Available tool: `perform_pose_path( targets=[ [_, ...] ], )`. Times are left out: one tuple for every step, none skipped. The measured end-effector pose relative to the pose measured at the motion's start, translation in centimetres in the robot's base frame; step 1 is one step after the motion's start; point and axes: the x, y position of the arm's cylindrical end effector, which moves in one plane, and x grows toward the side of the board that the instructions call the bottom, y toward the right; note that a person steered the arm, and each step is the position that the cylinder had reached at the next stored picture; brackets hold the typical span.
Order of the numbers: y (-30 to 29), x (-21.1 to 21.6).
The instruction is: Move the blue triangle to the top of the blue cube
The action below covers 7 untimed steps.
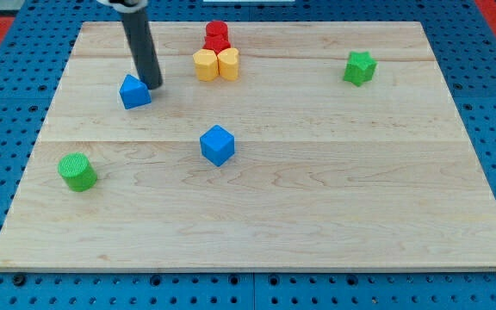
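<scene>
The blue triangle lies on the wooden board at the upper left. The blue cube sits near the board's middle, to the lower right of the triangle. My tip is the lower end of the dark rod that comes down from the view's top. It stands just to the right of the blue triangle, close to its upper right edge or touching it.
A green cylinder sits at the lower left. Two yellow blocks and two red blocks cluster at the top middle. A green star sits at the upper right. The wooden board lies on a blue pegboard.
</scene>
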Motion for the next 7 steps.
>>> perform_pose_path(
  targets=[
    [-3.4,-0.5],
    [-3.9,-4.3],
    [-9.4,-3.3],
    [-8.5,2.2],
    [-1.6,4.1],
    [0.3,3.9],
    [1.0,3.4]
  ],
)
